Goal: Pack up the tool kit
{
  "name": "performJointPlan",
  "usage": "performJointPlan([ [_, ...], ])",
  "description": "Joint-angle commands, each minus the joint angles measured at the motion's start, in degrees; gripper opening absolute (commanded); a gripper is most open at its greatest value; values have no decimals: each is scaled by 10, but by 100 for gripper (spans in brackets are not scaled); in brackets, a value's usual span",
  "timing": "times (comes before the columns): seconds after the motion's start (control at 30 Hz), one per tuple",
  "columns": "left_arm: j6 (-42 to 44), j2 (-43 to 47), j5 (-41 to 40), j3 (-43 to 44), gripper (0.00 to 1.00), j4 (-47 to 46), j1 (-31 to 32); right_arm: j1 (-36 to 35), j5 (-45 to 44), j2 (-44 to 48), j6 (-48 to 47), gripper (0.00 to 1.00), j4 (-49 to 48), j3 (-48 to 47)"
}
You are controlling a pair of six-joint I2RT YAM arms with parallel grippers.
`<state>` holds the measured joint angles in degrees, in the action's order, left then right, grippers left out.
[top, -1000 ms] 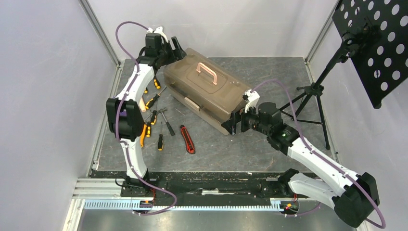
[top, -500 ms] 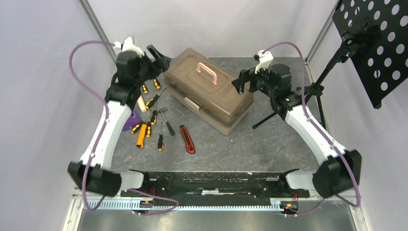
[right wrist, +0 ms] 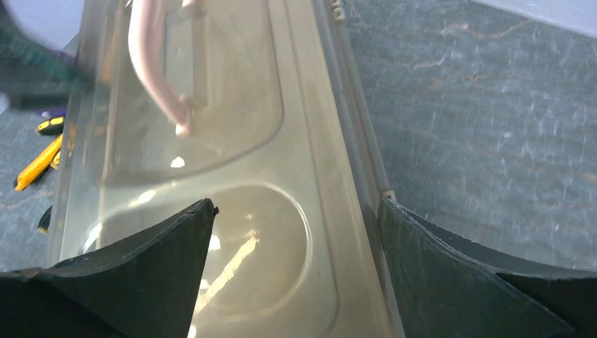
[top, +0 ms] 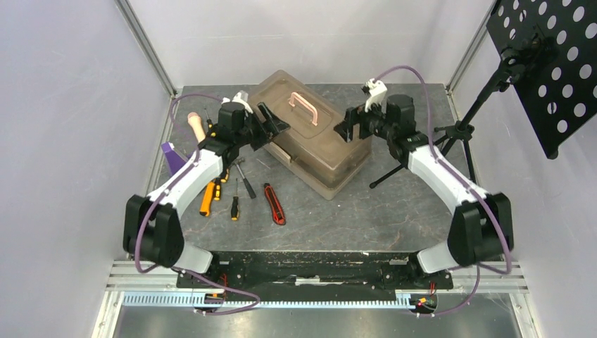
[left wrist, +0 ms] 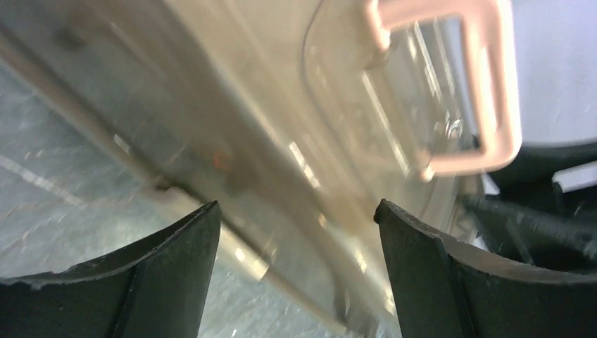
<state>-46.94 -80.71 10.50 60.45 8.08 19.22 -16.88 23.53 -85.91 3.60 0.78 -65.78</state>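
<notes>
The tan translucent toolbox (top: 317, 144) lies closed and slanted on the table, its pinkish handle (top: 305, 105) on top. My left gripper (top: 276, 124) is open, its jaws spread at the box's left front edge; the left wrist view shows the box wall (left wrist: 267, 134) and handle (left wrist: 493, 91) between the fingers (left wrist: 169, 282). My right gripper (top: 348, 128) is open over the lid's right end; the lid (right wrist: 281, 183) and handle (right wrist: 151, 67) show in the right wrist view. Orange-and-black screwdrivers (top: 209, 197), a small hammer (top: 243, 178) and the red-black utility knife (top: 274, 204) lie left of the box.
A beige rounded-end rod (top: 195, 127) and a purple block (top: 171, 156) lie at the table's left edge. A black tripod stand (top: 457, 134) with a perforated panel (top: 552, 63) stands at the right. Walls close in the left and back.
My left arm swung from the far left corner to the toolbox's left front edge, uncovering the rod and purple block. My right arm rose from the box's right end to its lid.
</notes>
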Motion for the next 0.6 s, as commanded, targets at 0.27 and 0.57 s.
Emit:
performJointPlan([
  [0.27, -24, -152, 111, 140, 85, -97, 20, -78, 41, 256, 131, 85, -39, 286],
  [0.57, 4, -8, 40, 40, 86, -70, 14, -69, -103, 301, 125, 91, -9, 232],
])
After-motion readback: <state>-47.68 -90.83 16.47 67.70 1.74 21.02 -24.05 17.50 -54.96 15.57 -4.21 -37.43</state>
